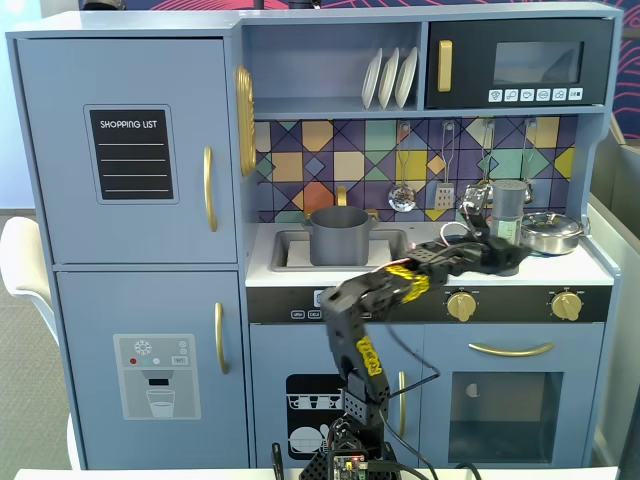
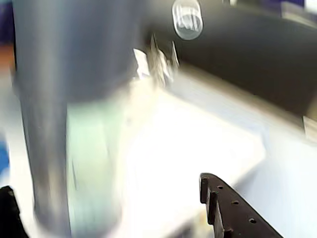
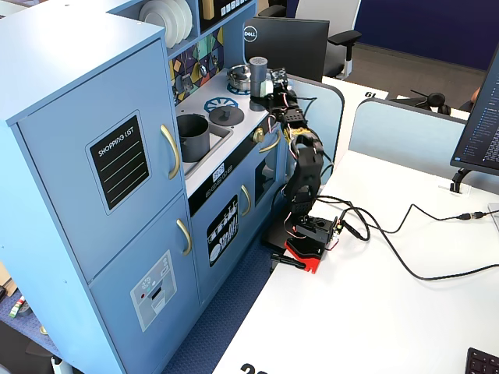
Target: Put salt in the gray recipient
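The salt (image 1: 510, 203), a tall dark-gray shaker with a pale green label, stands on the right end of the toy kitchen counter. In the wrist view the salt (image 2: 79, 124) is blurred and fills the left side, between the fingers and close to the left one. My gripper (image 2: 106, 186) is open around it, with a wide gap to the right finger (image 2: 233, 213). In both fixed views the gripper (image 1: 503, 242) (image 3: 266, 87) sits at the shaker's base. The gray recipient (image 1: 340, 235) (image 3: 192, 134) stands in the sink, well to the left in the front fixed view.
A shiny steel pan (image 1: 551, 232) sits just right of the salt. Ladles and utensils (image 1: 403, 195) hang on the tiled back wall. A flat round lid (image 3: 227, 115) lies on the stove between sink and shaker. Cables (image 3: 405, 234) cross the white desk.
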Controlling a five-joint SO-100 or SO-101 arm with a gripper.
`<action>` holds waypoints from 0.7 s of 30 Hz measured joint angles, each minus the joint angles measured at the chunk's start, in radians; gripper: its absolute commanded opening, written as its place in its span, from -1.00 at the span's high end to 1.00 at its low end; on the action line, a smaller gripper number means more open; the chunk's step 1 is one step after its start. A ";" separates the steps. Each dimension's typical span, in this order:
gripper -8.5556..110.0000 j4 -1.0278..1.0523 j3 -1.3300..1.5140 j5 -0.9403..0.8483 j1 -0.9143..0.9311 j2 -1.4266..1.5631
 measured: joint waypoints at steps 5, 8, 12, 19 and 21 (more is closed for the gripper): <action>0.86 0.584 0.169 -0.009 -0.075 0.442; 0.86 0.919 0.219 0.003 -0.267 0.706; 0.86 1.164 0.339 0.025 -0.583 0.953; 0.85 1.170 0.716 0.078 -0.908 1.131; 0.85 1.111 0.834 0.091 -0.942 1.152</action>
